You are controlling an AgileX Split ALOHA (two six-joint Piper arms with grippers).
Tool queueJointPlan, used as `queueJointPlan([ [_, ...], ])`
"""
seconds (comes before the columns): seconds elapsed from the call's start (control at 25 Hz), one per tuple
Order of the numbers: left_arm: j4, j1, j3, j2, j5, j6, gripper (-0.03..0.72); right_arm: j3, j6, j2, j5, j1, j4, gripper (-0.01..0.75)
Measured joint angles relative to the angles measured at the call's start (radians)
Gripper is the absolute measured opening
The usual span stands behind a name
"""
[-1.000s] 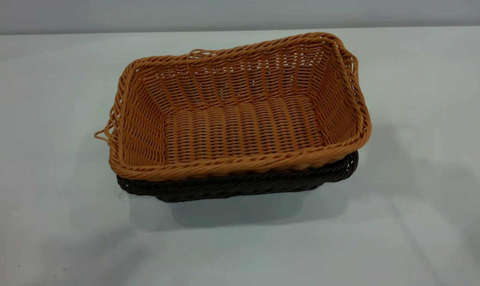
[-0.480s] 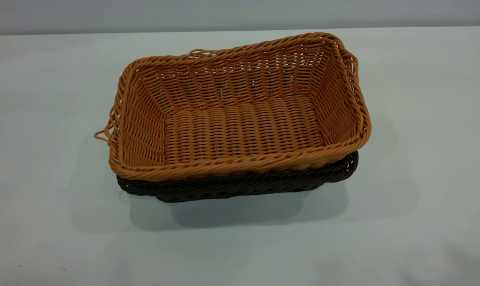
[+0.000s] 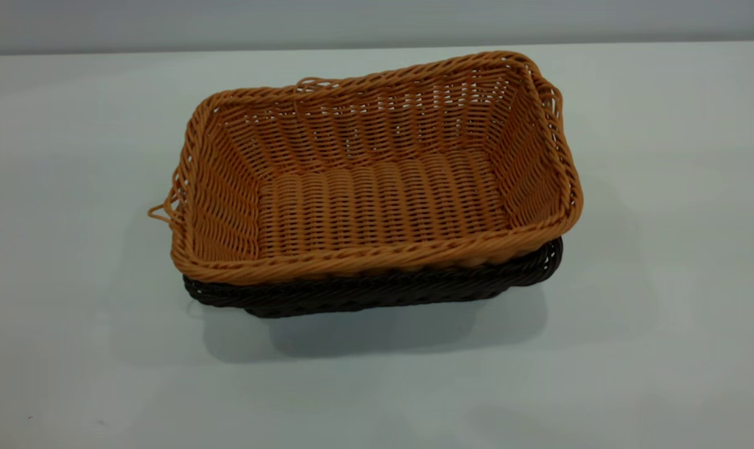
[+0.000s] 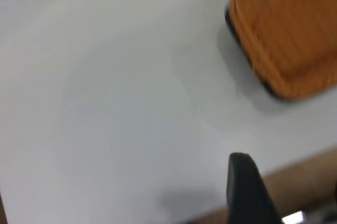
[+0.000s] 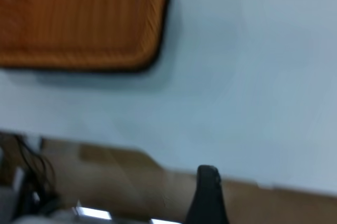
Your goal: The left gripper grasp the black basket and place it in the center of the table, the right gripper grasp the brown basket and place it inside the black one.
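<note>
The brown basket point(image 3: 383, 199) sits nested inside the black basket point(image 3: 377, 293) in the middle of the table point(image 3: 71, 125). Only the black basket's front rim and lower wall show under it. Neither gripper is in the exterior view. In the left wrist view, my left gripper point(image 4: 245, 192) hangs over the table's edge, far from the brown basket point(image 4: 295, 34) and the black rim point(image 4: 271, 88) under it. In the right wrist view, my right gripper point(image 5: 208, 197) is beyond the table's edge, well away from the brown basket point(image 5: 79, 18) and black rim point(image 5: 158, 50).
Bare tabletop surrounds the baskets on all sides. Both wrist views show the table's edge with a brown surface point(image 5: 131, 176) below it. Cables point(image 5: 31, 171) lie off the table on the right arm's side.
The baskets have not moved. The arm shadows on the table at the right and front have drawn back and faded.
</note>
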Motion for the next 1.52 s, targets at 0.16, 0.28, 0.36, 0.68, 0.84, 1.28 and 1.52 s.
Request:
queueJointPlan([
  [0.16, -0.047, 0.0, 0.163, 0.001, 0.0, -0.005, 0.356, 0.183, 0.001, -0.03, -0.061, 0.0, -0.034, 0.521],
  [0.28, -0.078, 0.0, 0.266, 0.001, 0.0, -0.005, 0.356, 0.27, 0.004, -0.034, -0.124, 0.0, -0.038, 0.521],
  [0.36, -0.083, 0.0, 0.327, 0.001, 0.0, -0.005, 0.356, 0.278, 0.008, -0.035, -0.143, 0.0, -0.04, 0.521],
  [0.68, -0.086, 0.0, 0.523, 0.001, -0.08, -0.019, 0.356, 0.282, 0.019, -0.035, -0.151, 0.0, -0.041, 0.521],
  [0.84, -0.086, 0.0, 0.524, 0.001, -0.084, -0.021, 0.356, 0.282, 0.019, -0.035, -0.151, 0.0, -0.041, 0.521],
  [1.28, -0.086, 0.0, 0.525, 0.001, -0.084, -0.023, 0.356, 0.282, 0.022, -0.035, -0.151, -0.002, -0.041, 0.521],
  [1.52, -0.087, 0.081, 0.526, -0.029, -0.087, -0.023, 0.356, 0.282, 0.022, -0.038, -0.151, -0.102, -0.033, 0.521],
])
